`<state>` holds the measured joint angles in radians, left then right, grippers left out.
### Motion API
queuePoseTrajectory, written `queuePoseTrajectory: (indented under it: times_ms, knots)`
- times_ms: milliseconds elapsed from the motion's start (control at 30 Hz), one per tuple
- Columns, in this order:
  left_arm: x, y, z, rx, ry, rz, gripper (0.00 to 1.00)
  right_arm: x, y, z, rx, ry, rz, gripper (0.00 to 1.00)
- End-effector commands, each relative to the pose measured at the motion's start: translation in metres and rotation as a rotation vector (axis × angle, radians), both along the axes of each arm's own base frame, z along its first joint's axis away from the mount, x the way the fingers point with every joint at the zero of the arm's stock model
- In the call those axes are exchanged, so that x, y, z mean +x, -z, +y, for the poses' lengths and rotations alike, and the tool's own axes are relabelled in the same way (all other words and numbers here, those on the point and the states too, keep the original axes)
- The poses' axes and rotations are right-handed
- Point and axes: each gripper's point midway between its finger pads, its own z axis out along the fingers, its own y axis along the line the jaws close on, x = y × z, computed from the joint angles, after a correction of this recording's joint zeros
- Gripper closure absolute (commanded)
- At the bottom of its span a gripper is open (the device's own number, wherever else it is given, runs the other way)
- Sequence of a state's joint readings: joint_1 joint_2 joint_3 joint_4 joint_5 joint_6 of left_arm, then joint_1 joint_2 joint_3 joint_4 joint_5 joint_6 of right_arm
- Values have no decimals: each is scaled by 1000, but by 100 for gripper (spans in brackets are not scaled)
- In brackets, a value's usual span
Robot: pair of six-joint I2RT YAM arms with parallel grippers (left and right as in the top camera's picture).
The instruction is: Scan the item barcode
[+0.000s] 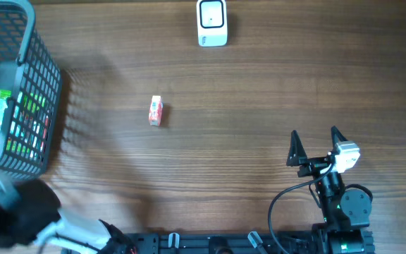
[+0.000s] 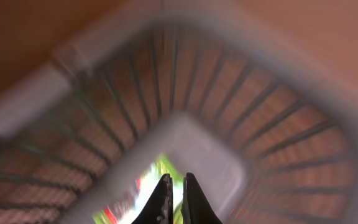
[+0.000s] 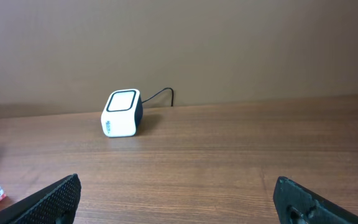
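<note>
Grey plastic lattice basket [image 1: 44, 85] stands at the left edge of the brown wooden tabletop [image 1: 259, 92]. It contains green, red and white packets [image 1: 4, 116]; their count cannot be determined. The left jaws hang over the basket interior, pressed together tip to tip; the wrist view is blurred, so whether a packet is pinched cannot be told. The right jaws stand fully apart, holding nothing, well above the near right tabletop. One small red-and-white packet [image 1: 155, 111] lies alone mid-tabletop, well apart from the white cube-shaped barcode scanner [image 1: 211, 22] at the far edge
</note>
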<state>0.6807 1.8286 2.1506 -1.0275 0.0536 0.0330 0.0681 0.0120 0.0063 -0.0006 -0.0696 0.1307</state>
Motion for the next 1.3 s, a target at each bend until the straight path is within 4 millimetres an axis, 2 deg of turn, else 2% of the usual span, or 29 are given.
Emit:
queuePoseTrajectory:
  times_ms: [0,33,67,100,133,167,233,367,433,500,567,667,767,867,1067,1167,1200,1267]
  knots:
    - [-39,-111,-34,113,-33,-240,91,0,-1,-3,2,15,-6,0]
    - [-43,-115,-37,115,-33,-243,80,0,-1,-3,1,15,-6,0]
    - [-46,-113,-40,106,-33,-231,52,0,-1,-3,1,15,-6,0]
    - [-49,-105,-42,86,-34,-205,39,0,-1,-3,1,15,-6,0]
    - [-48,-87,-41,49,-35,-157,12,0,-1,-3,1,15,-6,0]
    - [-46,-73,-40,22,-37,-121,2,0,-1,-3,1,15,-6,0]
    - [-41,-31,-36,-46,-33,-20,0,0,-1,-3,1,15,-6,0]
    - [-34,71,-30,-163,38,241,0,0,-1,-3,1,15,-6,0]
    - [-32,109,-28,-222,46,318,0,0,-1,-3,1,15,-6,0]
    - [-25,160,-32,-292,129,406,0,0,-1,-3,1,15,-6,0]
    - [-20,200,-36,-358,189,469,0,0,-1,-3,1,15,-6,0]
    - [-16,242,-39,-413,253,537,0,0,-1,-3,1,15,-6,0]
    - [-18,276,-39,-457,260,597,0,0,-1,-3,1,15,-6,0]
    - [-28,306,-34,-469,242,687,0,0,-1,-3,2,15,-6,0]
    - [-42,347,-37,-484,228,756,0,0,-1,-3,1,15,-6,0]
    - [-40,347,-43,-509,243,731,0,0,-1,-3,1,15,-6,1]
    - [-36,340,-43,-506,248,709,0,0,-1,-3,1,15,-6,0]
    - [-25,312,-35,-470,222,652,0,0,-1,-3,1,14,-6,0]
